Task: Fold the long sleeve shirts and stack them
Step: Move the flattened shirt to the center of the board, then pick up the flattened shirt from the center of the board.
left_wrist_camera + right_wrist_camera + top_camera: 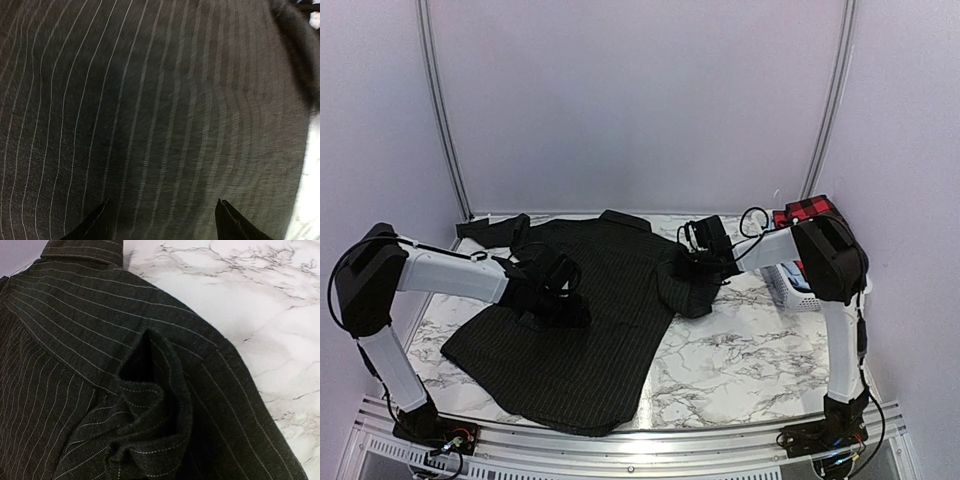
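Note:
A black pinstriped long sleeve shirt (610,340) lies spread on the marble table, collar toward the back. My left gripper (570,300) hovers low over its left chest. In the left wrist view that gripper (164,205) is open, with only flat striped cloth (165,110) between its two dark fingertips (227,220). My right gripper (698,262) is at the shirt's right sleeve (685,290), shut on it. The right wrist view shows the sleeve cloth (155,415) gathered into folds that hide the fingers. A red-and-black checked shirt (810,212) sits at the far right.
A white lattice basket (788,285) stands at the right edge under the checked shirt and behind my right arm. The black shirt's other sleeve (495,230) stretches to the back left corner. Bare marble (740,360) shows at the front right.

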Available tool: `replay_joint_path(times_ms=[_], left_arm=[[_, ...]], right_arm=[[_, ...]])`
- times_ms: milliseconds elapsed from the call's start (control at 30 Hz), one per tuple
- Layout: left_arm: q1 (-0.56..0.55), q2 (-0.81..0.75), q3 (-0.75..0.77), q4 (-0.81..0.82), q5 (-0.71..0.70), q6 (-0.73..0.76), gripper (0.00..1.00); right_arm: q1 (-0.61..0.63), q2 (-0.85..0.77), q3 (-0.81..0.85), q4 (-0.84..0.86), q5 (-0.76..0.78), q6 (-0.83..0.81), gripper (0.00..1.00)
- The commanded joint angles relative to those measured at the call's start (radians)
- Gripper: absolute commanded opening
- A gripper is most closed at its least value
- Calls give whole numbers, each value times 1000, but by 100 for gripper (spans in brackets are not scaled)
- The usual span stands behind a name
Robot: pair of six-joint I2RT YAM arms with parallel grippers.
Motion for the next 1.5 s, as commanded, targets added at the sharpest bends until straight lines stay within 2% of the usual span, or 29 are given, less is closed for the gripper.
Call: replay_joint_path(times_ms=[0, 300, 467, 600, 767, 867, 1000, 1200, 1467], left_arm=[[8, 90, 36, -11, -26, 10, 72], [20, 236, 210, -22, -15, 84, 72], [-7, 179, 239, -56, 18, 124, 75], [-100, 64, 222, -128, 10, 145, 77], [-283, -49, 167, -154, 3, 101, 74], [-397, -45, 176, -160, -4, 94, 67], [-495, 24, 245, -209, -12, 114, 59], [-567, 137, 341, -282, -49, 138, 54], [-592, 168, 357, -338, -79, 129, 50]], right_arm=[[-52, 38, 41, -37, -33, 26, 0], [-141, 112, 163, -104, -69, 13, 0], [-150, 71, 215, -152, -100, -24, 0], [-146, -2, 227, -178, -119, -49, 0], [-138, -114, 224, -207, -112, -83, 0], [-132, -180, 222, -226, -99, -106, 0], [-123, -255, 214, -252, -89, -126, 0], [-107, -364, 182, -262, -69, -139, 0], [-92, -450, 176, -278, -40, -152, 0]])
